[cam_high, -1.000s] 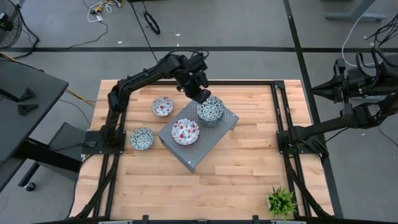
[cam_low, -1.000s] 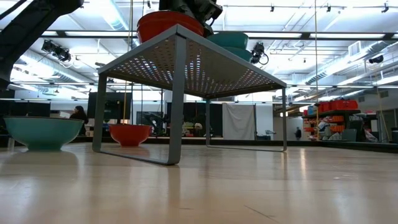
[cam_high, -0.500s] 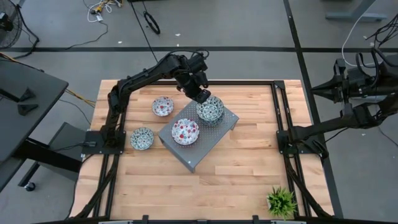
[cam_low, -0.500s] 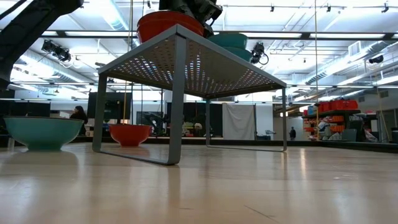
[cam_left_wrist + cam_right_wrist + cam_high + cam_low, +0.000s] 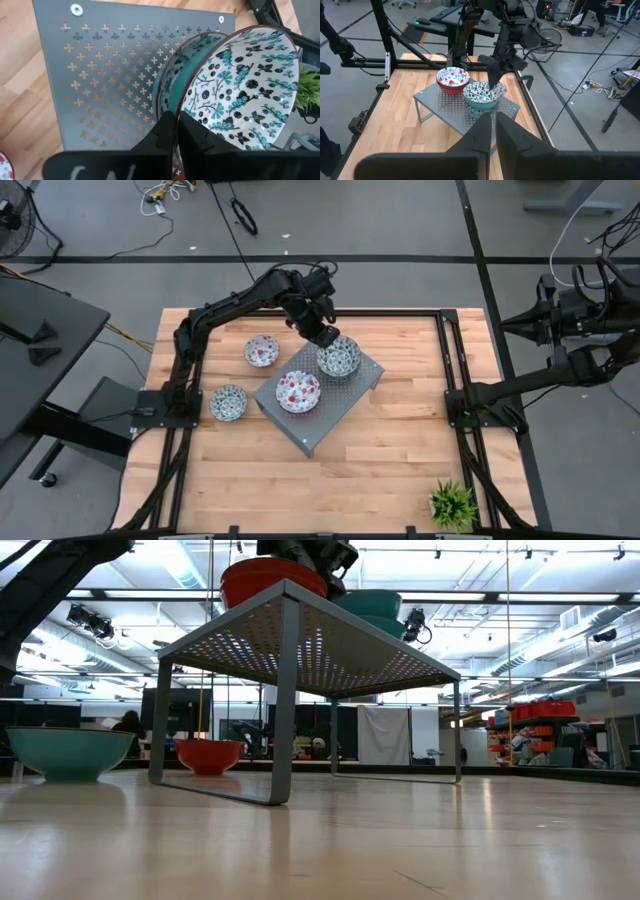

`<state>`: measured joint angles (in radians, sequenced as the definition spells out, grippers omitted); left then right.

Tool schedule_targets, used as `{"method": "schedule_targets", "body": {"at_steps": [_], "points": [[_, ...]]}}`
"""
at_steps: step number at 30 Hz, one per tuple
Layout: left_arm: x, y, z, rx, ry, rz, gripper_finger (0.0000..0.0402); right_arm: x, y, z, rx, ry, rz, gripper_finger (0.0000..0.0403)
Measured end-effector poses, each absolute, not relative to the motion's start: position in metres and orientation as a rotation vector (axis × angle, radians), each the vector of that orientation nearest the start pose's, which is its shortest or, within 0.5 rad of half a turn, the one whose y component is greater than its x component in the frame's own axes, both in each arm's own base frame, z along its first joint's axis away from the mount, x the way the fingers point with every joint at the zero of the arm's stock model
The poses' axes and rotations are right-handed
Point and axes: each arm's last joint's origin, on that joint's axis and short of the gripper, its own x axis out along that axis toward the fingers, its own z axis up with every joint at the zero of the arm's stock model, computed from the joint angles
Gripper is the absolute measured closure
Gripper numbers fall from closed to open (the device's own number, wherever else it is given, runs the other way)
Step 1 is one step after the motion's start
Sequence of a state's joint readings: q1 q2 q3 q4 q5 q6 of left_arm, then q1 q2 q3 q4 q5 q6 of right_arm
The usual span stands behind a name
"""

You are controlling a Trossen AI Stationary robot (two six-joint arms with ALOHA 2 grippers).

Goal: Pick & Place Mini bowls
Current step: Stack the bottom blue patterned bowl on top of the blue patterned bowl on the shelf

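From above, the left gripper [image 5: 322,335] pinches the rim of a teal-patterned mini bowl [image 5: 340,357] nested on another at the far corner of the grey perforated riser [image 5: 318,416]; the right gripper [image 5: 492,131], fingers closed on nothing, waits off the table beyond that riser. The left wrist view shows the upper bowl tilted, seemingly not fully seated, so level it before letting go.
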<state>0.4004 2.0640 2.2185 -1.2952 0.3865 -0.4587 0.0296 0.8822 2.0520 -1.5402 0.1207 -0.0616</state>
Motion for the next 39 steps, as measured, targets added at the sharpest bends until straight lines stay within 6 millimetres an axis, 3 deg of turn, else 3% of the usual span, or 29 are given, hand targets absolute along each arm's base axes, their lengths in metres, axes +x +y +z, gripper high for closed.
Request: {"method": "schedule_targets", "body": {"at_steps": [39], "points": [[0.3918,0.1494,0.3477,-0.824,1.033,0.270,0.0370,-0.0173,-0.0040,0.5214,-0.089,0.372,-0.079,0.0376]]}}
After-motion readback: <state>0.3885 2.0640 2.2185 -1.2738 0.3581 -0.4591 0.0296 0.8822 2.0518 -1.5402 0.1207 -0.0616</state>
